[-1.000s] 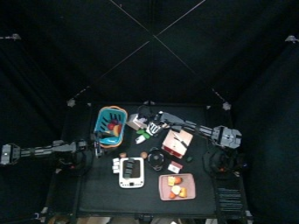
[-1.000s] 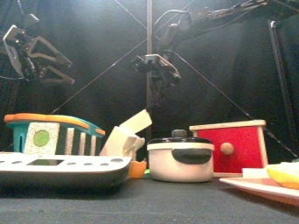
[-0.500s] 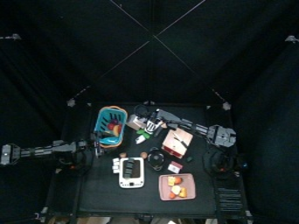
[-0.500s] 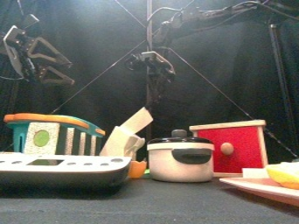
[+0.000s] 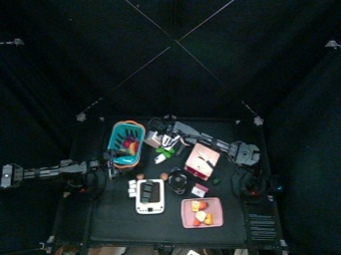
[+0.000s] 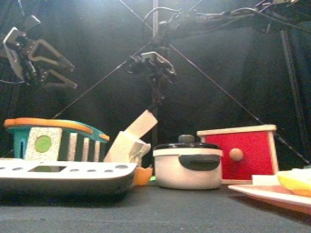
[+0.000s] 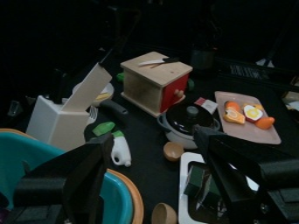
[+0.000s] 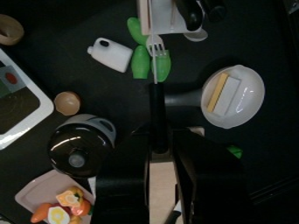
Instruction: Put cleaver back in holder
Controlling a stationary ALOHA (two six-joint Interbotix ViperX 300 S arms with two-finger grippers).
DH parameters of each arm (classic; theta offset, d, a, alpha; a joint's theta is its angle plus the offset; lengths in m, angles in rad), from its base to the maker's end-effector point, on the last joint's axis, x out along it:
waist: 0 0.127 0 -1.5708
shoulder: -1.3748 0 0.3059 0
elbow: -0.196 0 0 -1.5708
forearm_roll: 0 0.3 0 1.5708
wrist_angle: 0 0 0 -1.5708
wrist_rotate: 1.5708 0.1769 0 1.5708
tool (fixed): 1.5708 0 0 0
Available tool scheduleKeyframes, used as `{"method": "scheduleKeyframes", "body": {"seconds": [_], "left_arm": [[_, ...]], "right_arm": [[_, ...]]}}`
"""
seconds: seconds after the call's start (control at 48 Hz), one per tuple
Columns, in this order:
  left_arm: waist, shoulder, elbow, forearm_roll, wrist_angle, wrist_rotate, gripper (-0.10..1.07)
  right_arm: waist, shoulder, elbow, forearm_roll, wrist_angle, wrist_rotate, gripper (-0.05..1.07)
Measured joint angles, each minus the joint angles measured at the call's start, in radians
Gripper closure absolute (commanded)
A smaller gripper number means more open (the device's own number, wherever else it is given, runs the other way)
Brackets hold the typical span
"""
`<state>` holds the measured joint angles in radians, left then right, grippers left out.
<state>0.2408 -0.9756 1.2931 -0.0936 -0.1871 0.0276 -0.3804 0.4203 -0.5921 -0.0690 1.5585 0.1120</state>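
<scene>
Right wrist view: right fingers point(image 8: 193, 171) clamp a thin dark tool, seemingly the cleaver point(image 8: 153, 105).
Why: tilted with its blade end at the holder's top, probably being turned upright.
Left fingers point(image 7: 73, 179): spread, empty.

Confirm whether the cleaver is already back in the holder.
No. In the right wrist view the right gripper holds the cleaver by its handle, above the table, its blade tilted at the top of the white holder.

Black table point(image 5: 100, 204) carrying a crowd of things. Teal basket point(image 5: 128, 140) sitting at the left rear; white knife holder point(image 7: 65, 116) standing beside it. Red-and-wood box point(image 6: 243, 153) resting right of the black pot point(image 6: 186, 167). White scale point(image 5: 150, 196) and plate of fruit point(image 5: 201, 211) lying near the front.
</scene>
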Motion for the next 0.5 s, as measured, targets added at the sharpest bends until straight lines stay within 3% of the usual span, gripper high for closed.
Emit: {"method": "scheduleKeyframes", "body": {"seconds": [0.5], "left_arm": [[0.002, 0.000, 0.005, 0.000, 0.000, 0.002, -0.06]], "right_arm": [[-0.002, 0.087, -0.163, -0.003, 0.035, -0.011, 0.50]]}}
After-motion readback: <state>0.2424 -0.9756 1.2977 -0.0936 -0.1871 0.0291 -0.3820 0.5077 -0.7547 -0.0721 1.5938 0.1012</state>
